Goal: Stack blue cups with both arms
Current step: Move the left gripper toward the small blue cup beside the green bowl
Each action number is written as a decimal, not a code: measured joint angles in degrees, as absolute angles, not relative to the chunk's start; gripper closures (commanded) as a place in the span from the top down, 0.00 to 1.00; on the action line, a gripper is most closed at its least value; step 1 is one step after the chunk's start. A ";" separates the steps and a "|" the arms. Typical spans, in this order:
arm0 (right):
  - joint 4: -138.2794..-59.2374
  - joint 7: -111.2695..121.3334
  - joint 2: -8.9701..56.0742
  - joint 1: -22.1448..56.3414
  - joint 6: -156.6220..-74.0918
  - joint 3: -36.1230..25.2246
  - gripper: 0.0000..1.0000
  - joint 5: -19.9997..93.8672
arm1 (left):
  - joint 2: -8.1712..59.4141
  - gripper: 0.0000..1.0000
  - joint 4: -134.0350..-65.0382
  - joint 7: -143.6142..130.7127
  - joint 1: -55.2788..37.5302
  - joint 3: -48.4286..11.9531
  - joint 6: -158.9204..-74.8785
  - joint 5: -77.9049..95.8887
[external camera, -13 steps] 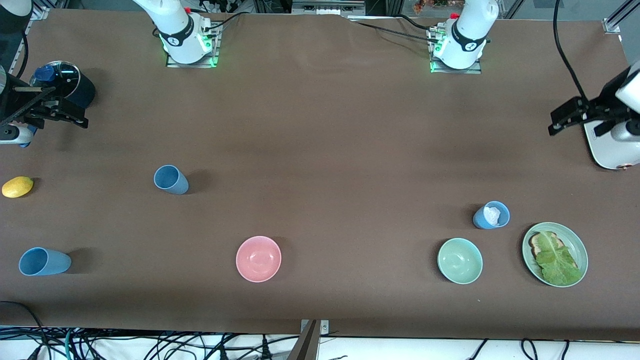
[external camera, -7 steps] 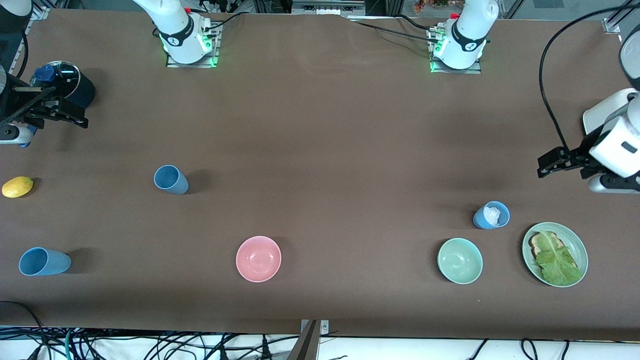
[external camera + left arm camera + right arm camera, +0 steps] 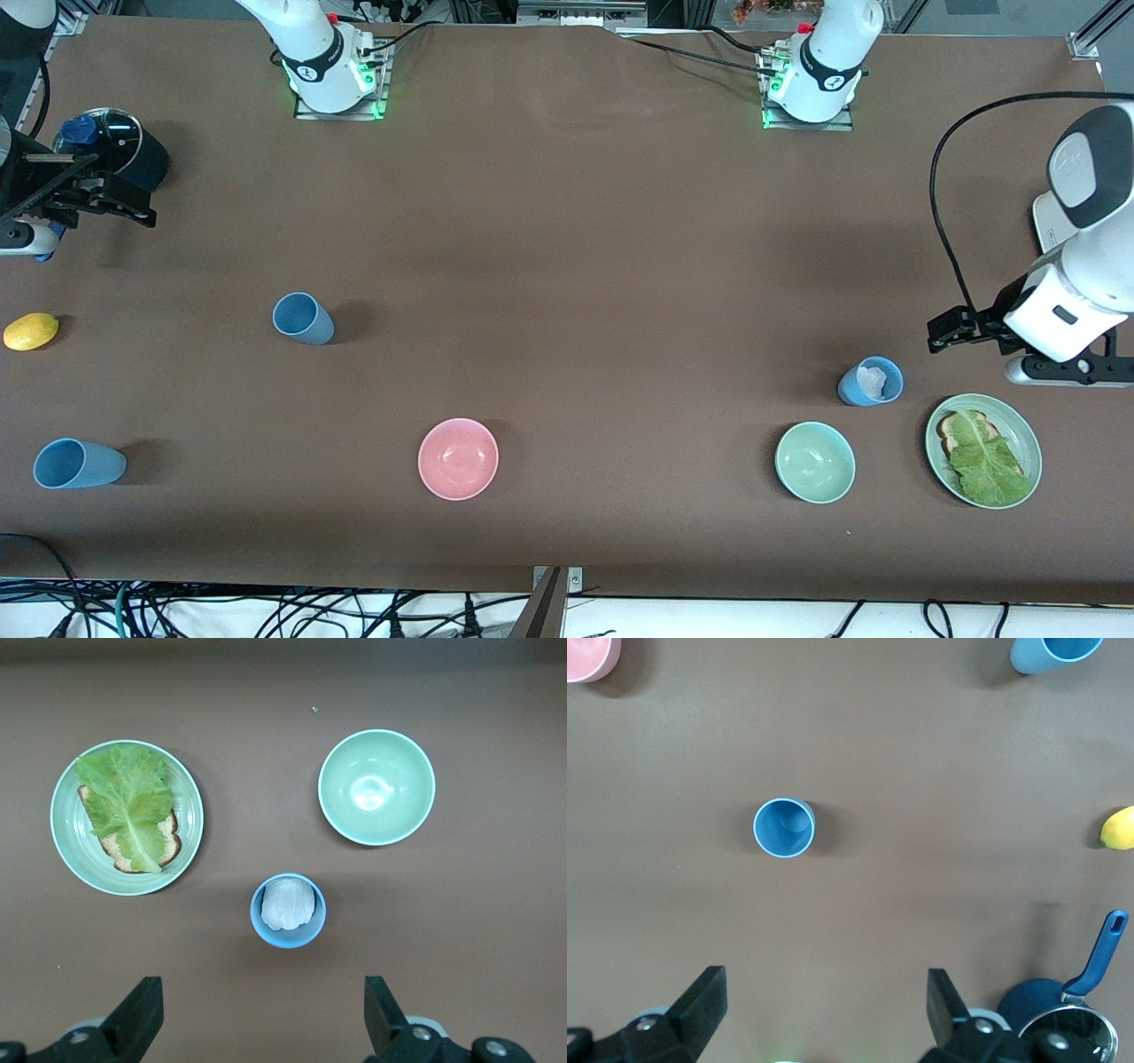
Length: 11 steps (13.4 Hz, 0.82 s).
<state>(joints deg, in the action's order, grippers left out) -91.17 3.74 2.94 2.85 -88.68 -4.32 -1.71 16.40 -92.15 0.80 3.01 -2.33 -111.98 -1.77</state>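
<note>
Lowered left gripper (image 3: 262, 1019), fingers spread, sees white wad inside blue cup (image 3: 288, 910).

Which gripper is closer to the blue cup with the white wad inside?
Left. The left gripper, open, hangs just toward the bases from the cup with the white wad. The right gripper, open, waits at the right arm's end of the table.
</note>
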 measured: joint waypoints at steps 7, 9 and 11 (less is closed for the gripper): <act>-91.17 3.74 2.94 2.84 -88.68 -4.32 1.00 -1.71 | 16.50 1.00 -102.30 7.33 7.32 -2.24 -124.48 -1.81; -91.17 3.74 2.94 2.84 -88.68 -4.32 1.00 -1.71 | 16.50 1.00 -104.00 7.37 7.41 -2.25 -126.76 -1.81; -91.17 3.74 2.94 2.84 -88.68 -4.32 1.00 -1.71 | 16.55 1.00 -105.53 7.37 7.41 -2.29 -129.01 -1.81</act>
